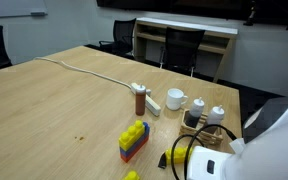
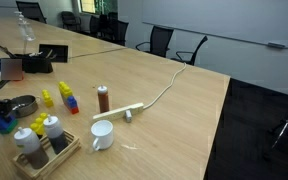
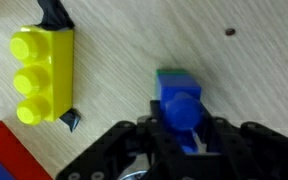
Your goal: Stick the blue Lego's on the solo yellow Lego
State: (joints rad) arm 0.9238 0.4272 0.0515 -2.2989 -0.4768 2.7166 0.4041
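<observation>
Nearest, in the wrist view: black two-finger Robotiq gripper (image 3: 181, 125), jaws clamped on a small dark-blue studded plastic brick (image 3: 180, 98), stud side toward the camera; not yet lifted off the wood. Off to the picture-left of that held brick and slightly farther out, clear of it with bare wood between: the long solo yellow plastic brick (image 3: 41, 75), flat on the pale wooden tabletop (image 3: 124, 40), three studs in a row facing up, long axis running away from the camera, so roughly crosswise to the jaws' closing line. Not touching, not yet overhead. Probably called for next: a lift and a sideways carry toward the yellow brick, blue brick squared over its studs, then a straight press down. Just beside the yellow brick in an exterior view: a taller stack of bricks (image 2: 70, 101), yellow on top, blue in the middle, red at the base, easy to mistake for the target. Farther again from the yellow brick: a brown bottle (image 2: 103, 98) with a pale cap.
</observation>
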